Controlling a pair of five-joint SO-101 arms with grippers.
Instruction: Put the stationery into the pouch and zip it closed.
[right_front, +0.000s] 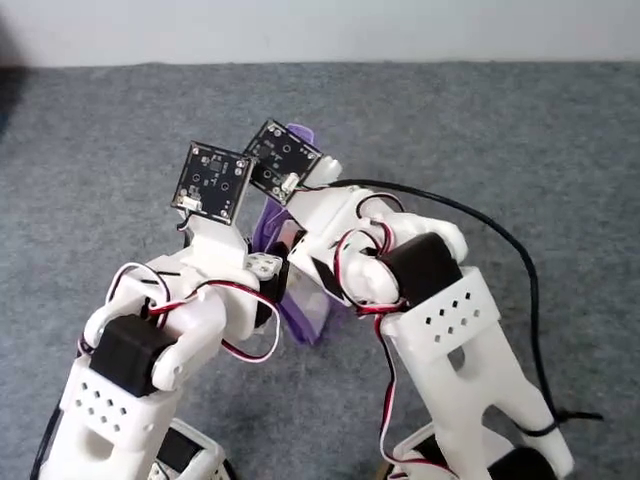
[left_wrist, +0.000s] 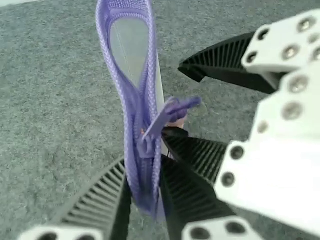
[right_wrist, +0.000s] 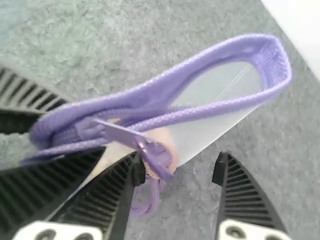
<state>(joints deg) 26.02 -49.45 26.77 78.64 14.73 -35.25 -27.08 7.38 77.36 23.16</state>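
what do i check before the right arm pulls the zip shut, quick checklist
1. Left tool clamped on the pouch end: ok.
2. Right tool open at the zip pull: ok.
3. Zip pull gripped: not ok, the fingers are apart.
4. Zip closed: not ok, the mouth gapes.
5. Stationery inside: cannot tell.

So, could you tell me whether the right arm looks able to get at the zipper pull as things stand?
Probably yes. The right gripper is open, with the zipper pull just by one finger and nothing between them, while the left gripper is shut on the pouch, holding it up.
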